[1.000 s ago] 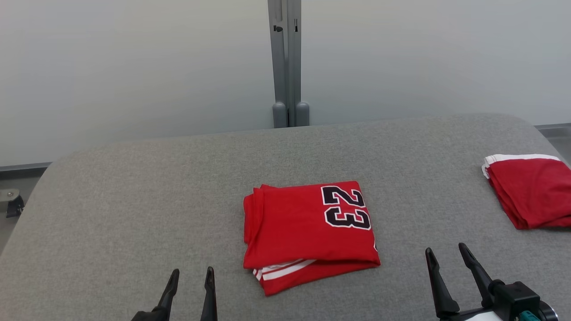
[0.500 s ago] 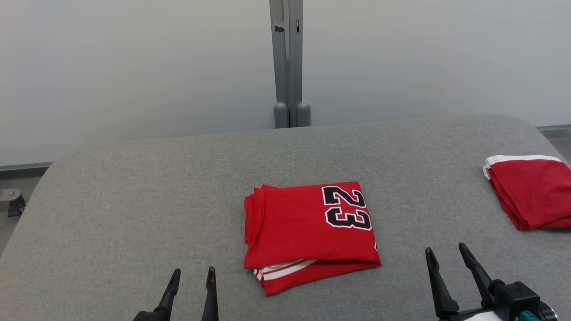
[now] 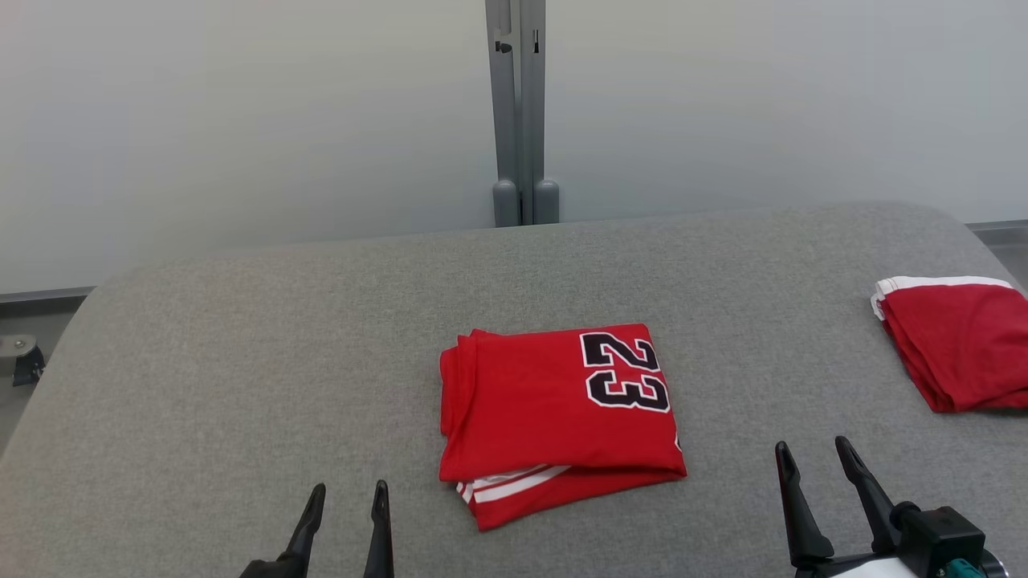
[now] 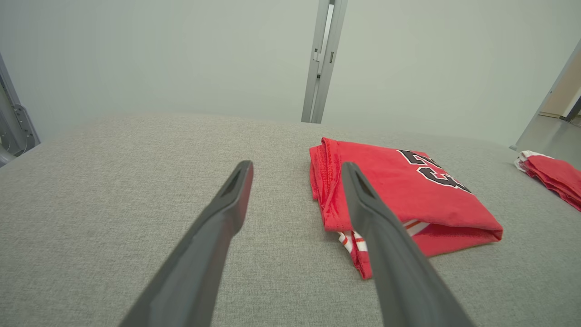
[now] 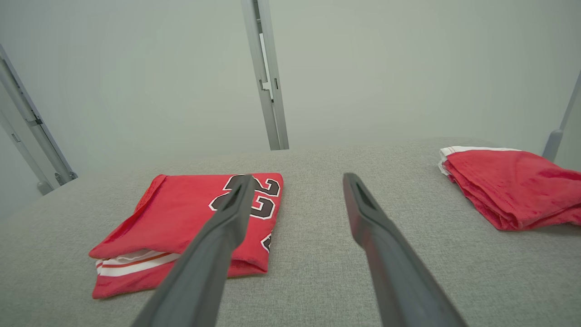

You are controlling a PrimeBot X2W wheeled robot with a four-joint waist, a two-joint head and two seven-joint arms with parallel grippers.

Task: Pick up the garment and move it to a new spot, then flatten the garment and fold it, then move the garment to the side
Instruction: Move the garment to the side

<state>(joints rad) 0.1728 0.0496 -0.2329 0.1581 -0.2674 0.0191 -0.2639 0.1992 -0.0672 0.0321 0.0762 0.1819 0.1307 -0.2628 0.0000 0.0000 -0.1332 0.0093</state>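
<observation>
Grey fabric-covered table before a pale wall and a metal upright; the red garment, folded to a compact rectangle with its black "23" facing up, lies near the middle of the surface, somewhat toward the robot's side; a white-striped hem pokes out from under its near edge, and stacked folds show along its left edge; the folding looks done, so the step left appears to be carrying the piece aside; the left gripper hovers low at the near left, fingers apart and holding nothing, its right finger lined up with the garment's left edge in the left wrist view; the right gripper waits at the near right, fingers likewise spread and empty, clear of the cloth; both seem parked either side of the bundle, as if ready to take it from two ends so the layers do not slide open; a second red garment, white-trimmed and also folded, sits well apart at the table's right edge, which suggests where finished pieces go; bare surface runs wide to the left and behind, with an open strip between the two bundles; the loose hem is the likeliest part to catch or unfold in a lift.
</observation>
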